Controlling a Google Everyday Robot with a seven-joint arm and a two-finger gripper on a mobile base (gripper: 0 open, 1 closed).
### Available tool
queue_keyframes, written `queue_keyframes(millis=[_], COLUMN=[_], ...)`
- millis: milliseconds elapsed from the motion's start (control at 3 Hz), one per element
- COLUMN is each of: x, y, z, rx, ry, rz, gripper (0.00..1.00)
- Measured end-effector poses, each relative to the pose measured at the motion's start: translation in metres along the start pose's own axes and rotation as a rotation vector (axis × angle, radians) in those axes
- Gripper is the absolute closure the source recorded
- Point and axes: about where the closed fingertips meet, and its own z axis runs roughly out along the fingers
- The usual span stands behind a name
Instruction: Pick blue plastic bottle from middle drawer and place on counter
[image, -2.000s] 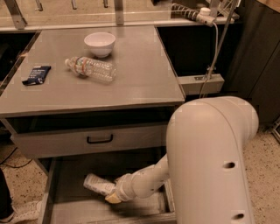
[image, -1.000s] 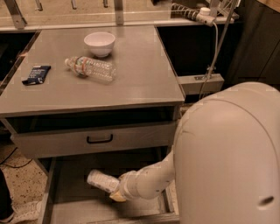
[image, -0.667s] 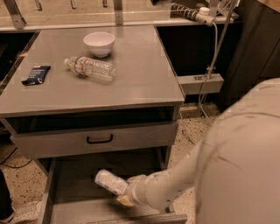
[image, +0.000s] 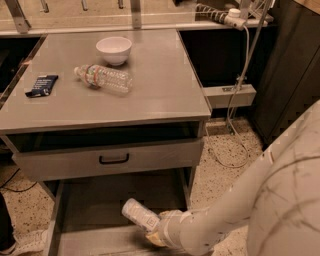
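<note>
The blue plastic bottle (image: 139, 214) sits low in the view at about 6 o'clock, over the open middle drawer (image: 75, 200). It is tilted, with its free end pointing toward 10 o'clock and raised off the drawer floor. The hand (image: 156, 231) is at the bottle's 4 o'clock end and appears pressed onto it, pinching the lower part of the body. Only 1 yellowish finger edge shows clearly.

The bottle looks small and light, so weight should be no trouble. Thin plastic with a smooth wrapped label is likely slippery and may dent under a hard squeeze. A hold this near 1 end lets the long free part swing or twist, and a firmer place would be across the labelled middle of the body.

The tabletop (image: 155, 95) lies toward 12 o'clock, above the closed drawer front (image: 114, 159). It carries a white bowl (image: 114, 50), a clear water bottle (image: 104, 78) on its side and a dark packet (image: 41, 85) at 9 o'clock. The bare stretch toward 3 o'clock looks the safest landing spot.
</note>
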Motion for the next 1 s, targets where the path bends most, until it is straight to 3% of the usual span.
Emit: queue_keyframes(millis=[333,1000], x=[0.000,0.003], y=[-0.010,-0.041], z=[-0.012,-0.069], rx=[0.034,0.154], ry=[0.009,0.028], rz=[0.022,0.073], gripper=[1.00,1.00])
